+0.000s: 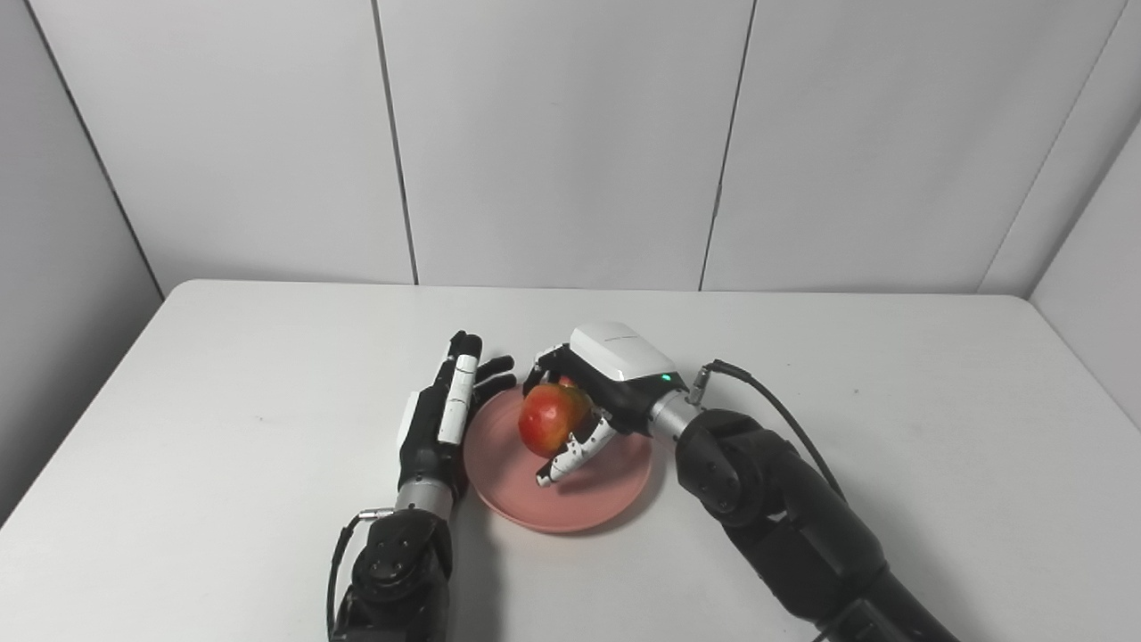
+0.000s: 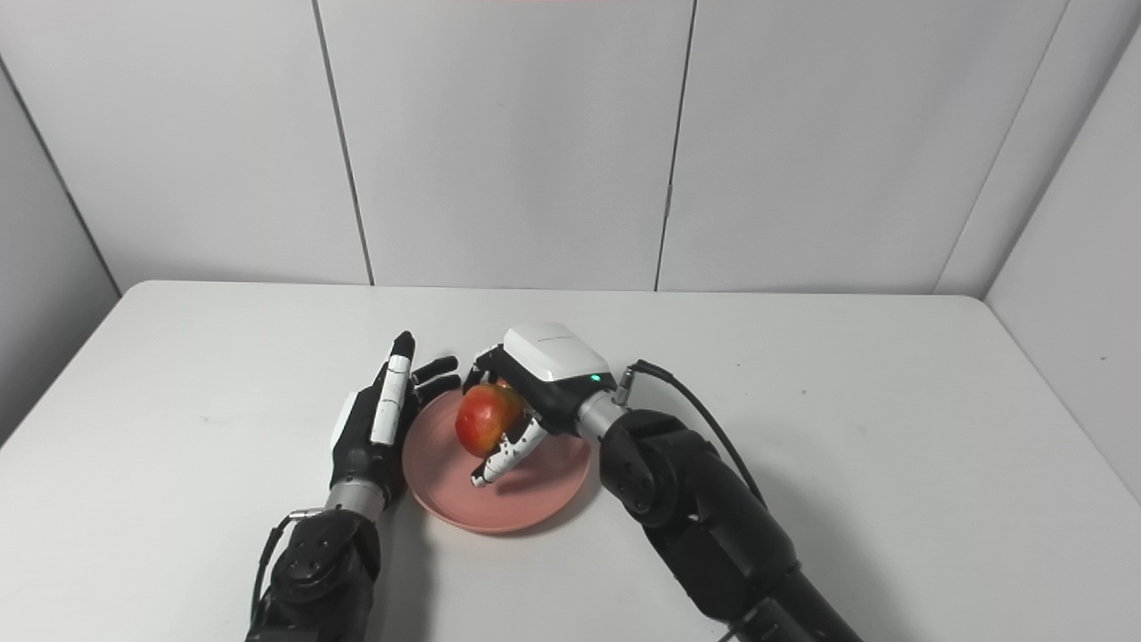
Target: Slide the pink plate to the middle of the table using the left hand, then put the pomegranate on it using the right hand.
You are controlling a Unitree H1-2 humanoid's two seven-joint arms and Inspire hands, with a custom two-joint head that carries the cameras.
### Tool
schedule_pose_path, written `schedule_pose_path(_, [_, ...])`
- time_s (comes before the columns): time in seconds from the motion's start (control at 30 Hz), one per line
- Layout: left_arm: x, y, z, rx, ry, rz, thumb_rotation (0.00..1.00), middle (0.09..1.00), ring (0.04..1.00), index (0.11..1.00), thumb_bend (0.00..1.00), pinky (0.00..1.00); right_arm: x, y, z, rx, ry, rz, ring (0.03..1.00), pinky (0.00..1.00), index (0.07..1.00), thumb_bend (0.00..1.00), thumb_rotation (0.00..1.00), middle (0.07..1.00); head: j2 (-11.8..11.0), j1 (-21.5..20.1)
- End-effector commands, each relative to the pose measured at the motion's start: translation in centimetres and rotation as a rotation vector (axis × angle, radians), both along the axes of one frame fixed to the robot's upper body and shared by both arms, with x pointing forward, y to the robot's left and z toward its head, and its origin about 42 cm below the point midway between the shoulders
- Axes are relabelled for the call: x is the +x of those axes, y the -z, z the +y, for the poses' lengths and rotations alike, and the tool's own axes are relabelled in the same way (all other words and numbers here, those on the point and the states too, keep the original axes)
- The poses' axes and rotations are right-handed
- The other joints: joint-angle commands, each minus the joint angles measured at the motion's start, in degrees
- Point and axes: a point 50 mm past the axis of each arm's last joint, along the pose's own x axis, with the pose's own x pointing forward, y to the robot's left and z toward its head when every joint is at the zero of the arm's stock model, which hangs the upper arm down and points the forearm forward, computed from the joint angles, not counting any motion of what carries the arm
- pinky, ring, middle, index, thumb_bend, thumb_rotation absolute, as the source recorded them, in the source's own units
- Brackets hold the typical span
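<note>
the right hand [image 1: 599, 383] grasped the pomegranate [image 1: 553, 417] over the pink plate [image 1: 615, 495] near the table's [image 1: 223, 374] middle; the left hand [image 1: 443, 412], fingers spread and holding nothing, flanked the plate's left rim.

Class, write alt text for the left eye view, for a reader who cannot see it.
The robot's right hand holds a round red-and-yellow pomegranate over a shallow round pink plate near the middle of a white table. The left hand, fingers extended, stands edge-on beside the plate's left rim.
</note>
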Motion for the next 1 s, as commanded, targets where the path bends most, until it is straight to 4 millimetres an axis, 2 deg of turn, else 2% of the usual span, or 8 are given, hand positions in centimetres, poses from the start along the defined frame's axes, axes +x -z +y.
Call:
schedule_pose_path(0.0, [1.0, -1.9, -0.6, -0.001, 0.029, -0.056, 0.89, 0.753, 0.751, 0.971, 0.79, 0.82, 0.7, -3.3, 0.8, 0.010, -0.038, -0.090, 0.492, 0.38, 0.641, 0.85, 0.37, 0.598, 0.0, 0.0])
schedule_pose_path(0.03, [1.0, -1.9, -0.6, -0.004, 0.028, -0.057, 0.89, 0.750, 0.758, 0.971, 0.80, 0.80, 0.6, -3.4, 0.8, 0.007, -0.037, -0.089, 0.482, 0.36, 0.680, 0.89, 0.43, 0.606, 0.0, 0.0])
schedule_pose_path(0.17, [1.0, -1.9, -0.6, 0.000, 0.018, -0.054, 0.88, 0.727, 0.747, 0.961, 0.80, 0.76, 0.6, -3.6, 0.6, -0.009, -0.032, -0.087, 0.461, 0.33, 0.726, 0.92, 0.49, 0.610, 0.0, 0.0])
schedule_pose_path(0.3, [0.9, -2.0, -0.6, 0.003, 0.016, -0.055, 0.88, 0.711, 0.733, 0.957, 0.81, 0.75, 0.6, -3.7, 0.3, -0.006, -0.031, -0.082, 0.550, 0.39, 0.743, 0.96, 0.54, 0.688, -0.1, 0.0])
schedule_pose_path(0.43, [0.9, -2.0, -0.5, 0.005, 0.018, -0.057, 0.88, 0.711, 0.727, 0.962, 0.80, 0.74, 0.6, -3.7, 0.2, -0.012, -0.033, -0.081, 0.567, 0.41, 0.754, 0.97, 0.57, 0.715, 0.0, 0.0])
schedule_pose_path(0.6, [0.9, -2.0, -0.5, 0.004, 0.018, -0.056, 0.88, 0.710, 0.740, 0.961, 0.82, 0.78, 0.7, -3.9, 0.1, -0.001, -0.030, -0.078, 0.588, 0.43, 0.754, 0.97, 0.57, 0.732, 0.0, 0.0])
schedule_pose_path(0.77, [0.9, -2.1, -0.4, 0.008, 0.017, -0.053, 0.88, 0.712, 0.771, 0.964, 0.82, 0.90, 0.7, -4.3, -0.2, 0.017, -0.015, -0.088, 0.591, 0.43, 0.750, 0.98, 0.59, 0.744, 0.1, 0.0])
schedule_pose_path(0.97, [0.9, -2.1, -0.3, -0.022, 0.028, -0.068, 0.86, 0.729, 0.780, 0.973, 0.81, 0.84, 0.6, -5.2, -1.2, 0.103, 0.000, -0.151, 0.577, 0.42, 0.734, 0.99, 0.68, 0.722, 0.1, 0.0])
